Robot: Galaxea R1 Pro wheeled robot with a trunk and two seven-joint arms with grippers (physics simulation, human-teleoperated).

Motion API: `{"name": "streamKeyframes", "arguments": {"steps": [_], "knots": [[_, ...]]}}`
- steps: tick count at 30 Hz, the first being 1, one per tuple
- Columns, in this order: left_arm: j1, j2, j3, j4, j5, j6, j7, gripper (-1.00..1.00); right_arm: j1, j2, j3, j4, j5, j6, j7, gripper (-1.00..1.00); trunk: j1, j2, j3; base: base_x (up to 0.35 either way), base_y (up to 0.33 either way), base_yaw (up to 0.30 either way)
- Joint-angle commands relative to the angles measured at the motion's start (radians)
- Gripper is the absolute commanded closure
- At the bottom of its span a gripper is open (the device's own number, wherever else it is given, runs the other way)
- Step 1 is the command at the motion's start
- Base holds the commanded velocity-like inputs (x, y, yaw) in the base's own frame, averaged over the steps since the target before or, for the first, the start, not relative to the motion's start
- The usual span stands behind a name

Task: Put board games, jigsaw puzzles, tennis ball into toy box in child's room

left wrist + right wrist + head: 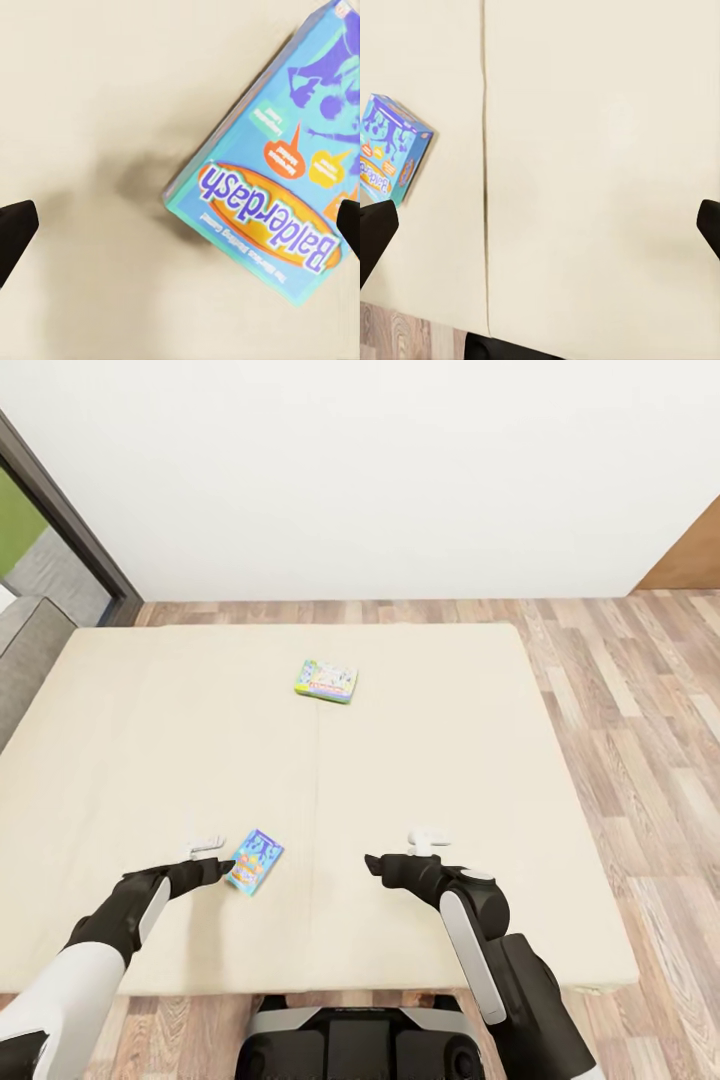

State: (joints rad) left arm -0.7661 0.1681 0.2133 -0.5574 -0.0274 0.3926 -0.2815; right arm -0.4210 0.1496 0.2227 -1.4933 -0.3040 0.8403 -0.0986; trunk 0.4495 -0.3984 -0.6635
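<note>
Here we stand at the bed [120, 760], its near edge below us. The green-edged game [327, 680] lies mid-mattress; the blue game [254, 861] lies near the front edge, just beside our left claw [206, 847], wide open and empty (right claw [428, 840] likewise). We should centre, then straddle its short sides.

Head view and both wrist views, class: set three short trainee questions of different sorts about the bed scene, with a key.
1. True or false: the blue Balderdash box lies flat on the bed.
2. Which tool is nearest that box: A left tool, B right tool?
3. Fill in: the green-edged game box lies ___ from the robot than the blue one.

Key: 1 true; 2 A; 3 farther. Both tools are open and hold nothing.
</note>
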Motion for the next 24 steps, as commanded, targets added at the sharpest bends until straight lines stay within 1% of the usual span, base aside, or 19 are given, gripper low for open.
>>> {"name": "streamKeyframes", "arguments": {"steps": [1, 2, 3, 5, 6, 8, 10, 11, 14, 19, 21, 24], "knots": [[-0.001, -0.003, 0.005, -0.011, -0.003, 0.012, -0.014, -1.0, 0.0, 0.0, 0.001, -0.001, -0.01, 0.004, -0.01, -1.0, 0.0, -0.002, -0.003, 0.0, 0.0, 0.0], [-0.003, -0.007, 0.005, -0.022, -0.003, 0.021, -0.021, -1.0, 0.0, 0.0, 0.001, -0.001, -0.01, 0.004, -0.01, -1.0, 0.0, -0.002, -0.005, 0.0, 0.0, 0.0], [-0.011, -0.015, 0.004, -0.052, -0.003, 0.051, -0.03, -1.0, 0.0, 0.0, 0.001, -0.001, -0.01, 0.003, -0.011, -1.0, 0.0, -0.002, -0.006, 0.0, 0.0, 0.0], [-0.028, -0.024, 0.004, -0.083, -0.004, 0.102, -0.034, -1.0, 0.0, 0.0, 0.001, -0.001, -0.01, 0.003, -0.012, -1.0, 0.0, -0.002, -0.009, 0.0, 0.0, 0.0], [-0.048, -0.034, 0.004, -0.111, -0.005, 0.16, -0.034, -1.0, 0.0, 0.0, 0.001, 0.001, -0.009, 0.003, -0.014, -1.0, 0.0, -0.002, -0.011, 0.0, 0.0, 0.0], [-0.078, -0.049, 0.003, -0.141, -0.007, 0.225, -0.034, -1.0, 0.0, 0.001, 0.002, 0.006, -0.008, 0.002, -0.016, -1.0, 0.0, -0.002, -0.014, 0.0, 0.0, 0.0], [-0.096, -0.057, 0.002, -0.152, -0.01, 0.252, -0.034, -1.0, 0.0, 0.001, 0.002, 0.008, -0.008, 0.001, -0.016, -1.0, 0.0, -0.002, -0.017, 0.0, 0.0, 0.0], [-0.116, -0.062, 0.002, -0.157, -0.012, 0.269, -0.034, -1.0, 0.0, 0.001, 0.002, 0.009, -0.008, 0.001, -0.017, -1.0, 0.0, -0.002, -0.019, 0.0, 0.0, 0.0], [-0.151, -0.072, 0.001, -0.157, -0.015, 0.285, -0.023, -1.0, 0.0, 0.001, 0.003, 0.01, -0.009, 0.001, -0.018, -1.0, 0.0, -0.002, -0.024, 0.0, 0.0, 0.0], [-0.171, -0.09, 0.0, -0.149, -0.016, 0.288, 0.022, -1.0, 0.0, 0.001, 0.003, 0.011, -0.009, 0.0, -0.018, -1.0, 0.0, -0.002, -0.032, 0.0, 0.0, 0.0], [-0.175, -0.094, -0.001, -0.137, -0.016, 0.276, 0.038, -1.0, 0.0, 0.001, 0.003, 0.011, -0.009, 0.0, -0.018, -1.0, 0.0, -0.002, -0.035, 0.0, 0.0, 0.0], [-0.177, -0.096, -0.001, -0.11, -0.016, 0.235, 0.048, -1.0, 0.0, 0.001, 0.003, 0.012, -0.009, 0.0, -0.017, -1.0, 0.0, -0.002, -0.04, 0.0, 0.0, 0.0]]}}
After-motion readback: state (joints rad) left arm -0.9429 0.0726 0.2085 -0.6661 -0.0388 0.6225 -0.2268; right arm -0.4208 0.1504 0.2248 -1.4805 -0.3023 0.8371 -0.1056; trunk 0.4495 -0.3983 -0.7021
